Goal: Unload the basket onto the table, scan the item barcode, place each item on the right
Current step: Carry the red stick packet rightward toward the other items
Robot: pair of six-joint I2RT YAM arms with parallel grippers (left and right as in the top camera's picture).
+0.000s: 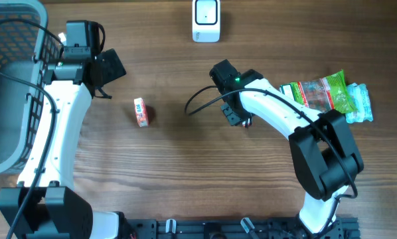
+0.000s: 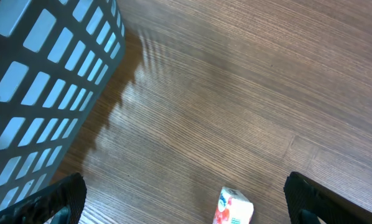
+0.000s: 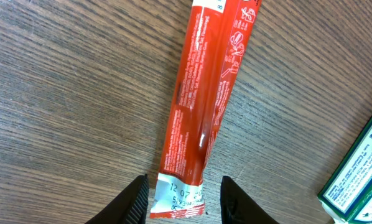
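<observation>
Overhead: straight down over the whole brown wood-grain desk (image 1: 178,166). Left wrist: close, slanting down, sharing the small red-and-white carton (image 2: 234,208) and grey slatted plastic basket (image 2: 43,81). Right wrist: nearest, facing desk.

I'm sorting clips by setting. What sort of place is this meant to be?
Probably a mock shop checkout set up on a table. A white barcode scanner stands at the far edge, a grey mesh basket sits on the left, and packaged snacks are piled on the right.

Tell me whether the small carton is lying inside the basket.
No, the small carton sits on the wooden table, well outside the basket.
</observation>
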